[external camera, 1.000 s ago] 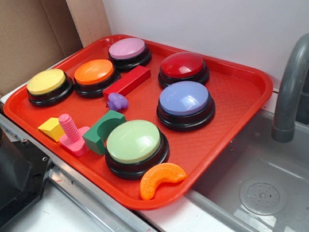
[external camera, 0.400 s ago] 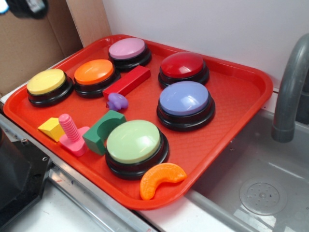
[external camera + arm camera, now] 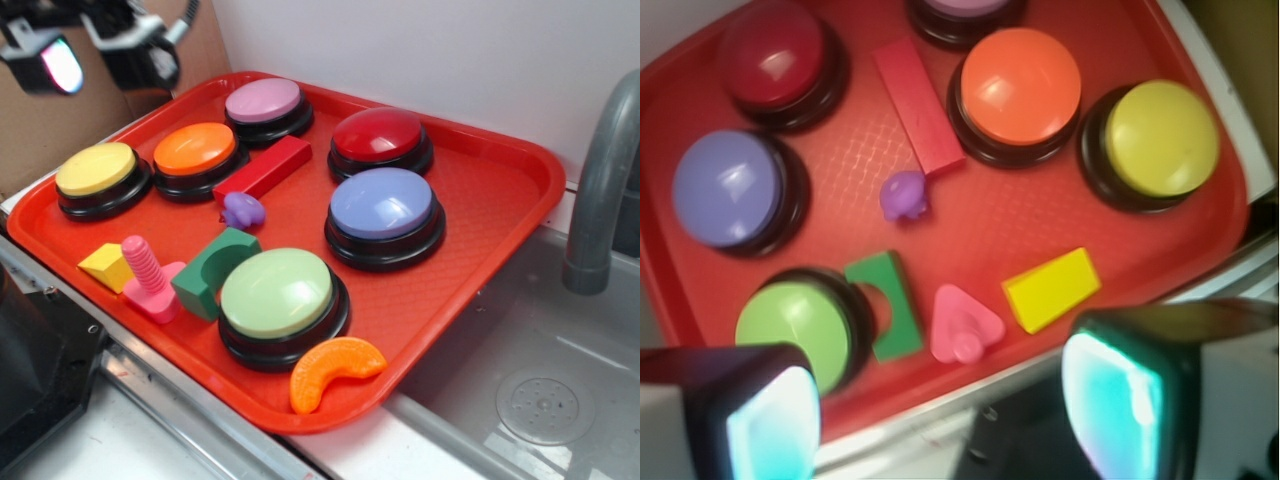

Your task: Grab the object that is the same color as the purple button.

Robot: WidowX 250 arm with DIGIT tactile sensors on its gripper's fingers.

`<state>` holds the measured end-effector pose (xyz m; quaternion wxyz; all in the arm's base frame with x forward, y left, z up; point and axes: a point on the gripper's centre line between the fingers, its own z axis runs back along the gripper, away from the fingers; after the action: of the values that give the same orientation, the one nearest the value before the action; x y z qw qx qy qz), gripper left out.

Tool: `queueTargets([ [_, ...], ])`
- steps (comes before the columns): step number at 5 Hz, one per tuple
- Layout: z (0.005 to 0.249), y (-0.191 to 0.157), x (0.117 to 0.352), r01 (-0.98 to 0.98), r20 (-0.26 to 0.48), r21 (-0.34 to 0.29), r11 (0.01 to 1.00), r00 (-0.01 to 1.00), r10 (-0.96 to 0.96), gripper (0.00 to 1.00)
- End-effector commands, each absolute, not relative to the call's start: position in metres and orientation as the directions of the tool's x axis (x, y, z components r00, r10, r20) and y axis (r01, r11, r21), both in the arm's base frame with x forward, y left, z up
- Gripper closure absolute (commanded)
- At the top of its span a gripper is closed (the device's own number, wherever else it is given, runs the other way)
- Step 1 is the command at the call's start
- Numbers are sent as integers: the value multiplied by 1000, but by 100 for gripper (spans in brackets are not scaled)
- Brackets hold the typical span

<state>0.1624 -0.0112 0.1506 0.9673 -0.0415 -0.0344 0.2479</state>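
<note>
Red tray point(image 3: 500, 200) unchanged, hand point(image 3: 95, 50) now further into view top-left, fingers apart, prob. well above purple toy point(image 3: 243, 210).

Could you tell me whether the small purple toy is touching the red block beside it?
Cannot tell. In the wrist view the purple toy sits right at the red block end, with no clear gap or contact; the exterior view overlaps them.

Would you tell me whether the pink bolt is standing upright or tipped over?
Upright: the pink bolt stands on its flat head, threaded shaft pointing up.
</note>
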Motion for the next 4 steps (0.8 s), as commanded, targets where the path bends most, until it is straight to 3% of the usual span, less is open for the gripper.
queueTargets([
  [1,106,-2,194,-643,124,-98,760,750,650,0],
  [3,65,-1,213,-714,131,-128,688,676,725,0],
  [4,45,0,222,-702,52,-183,689,693,719,0],
])
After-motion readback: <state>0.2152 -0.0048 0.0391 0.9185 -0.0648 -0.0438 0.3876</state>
